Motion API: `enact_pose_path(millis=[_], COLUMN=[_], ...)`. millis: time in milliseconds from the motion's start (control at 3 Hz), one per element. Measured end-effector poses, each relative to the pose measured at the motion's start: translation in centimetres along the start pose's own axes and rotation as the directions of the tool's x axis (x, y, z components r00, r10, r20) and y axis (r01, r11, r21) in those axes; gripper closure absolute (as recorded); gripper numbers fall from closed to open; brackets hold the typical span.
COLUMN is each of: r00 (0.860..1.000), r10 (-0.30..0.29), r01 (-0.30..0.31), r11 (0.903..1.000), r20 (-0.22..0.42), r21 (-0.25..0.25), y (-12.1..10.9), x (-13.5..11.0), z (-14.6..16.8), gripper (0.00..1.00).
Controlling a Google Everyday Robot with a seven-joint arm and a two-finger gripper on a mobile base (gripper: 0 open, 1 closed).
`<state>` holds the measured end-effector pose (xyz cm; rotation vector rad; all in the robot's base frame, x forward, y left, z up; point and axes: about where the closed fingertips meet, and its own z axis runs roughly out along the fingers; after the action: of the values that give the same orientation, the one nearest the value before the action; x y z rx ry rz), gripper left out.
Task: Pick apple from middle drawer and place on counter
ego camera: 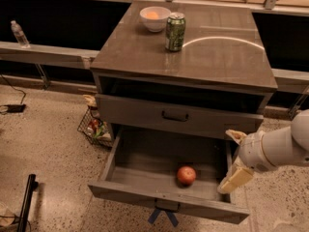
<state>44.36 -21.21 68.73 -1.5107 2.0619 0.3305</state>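
The red-orange apple (186,175) lies inside the open middle drawer (145,192), toward its front and right of centre. Crossed blue tape strips (163,216) hang under the drawer's front. The glossy grey-brown counter (227,57) with its pale arc mark tops the cabinet. My gripper (235,158) hangs at the drawer's right front corner, to the right of the apple and apart from it. Its cream fingers (235,179) are spread and hold nothing.
A green soda can (175,31) and a white bowl (155,18) holding a pale-orange fruit stand at the counter's back left. The upper drawer (175,116) with a plain black handle is shut. A wire basket (94,127) sits on the floor to the left.
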Motion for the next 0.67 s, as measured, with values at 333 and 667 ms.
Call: enact_pose_path(millis=[333, 667], r00=[1.000, 1.000], r10=[-0.002, -0.003], r01=[0.002, 0.002], r11=[0.9963, 0.9963], r20=[0.009, 0.008], r21=[0.085, 0.086], y=[-2.23, -2.24], x=[-0.21, -0.24], z=[0.02, 0.00], gripper=[0.00, 0.00])
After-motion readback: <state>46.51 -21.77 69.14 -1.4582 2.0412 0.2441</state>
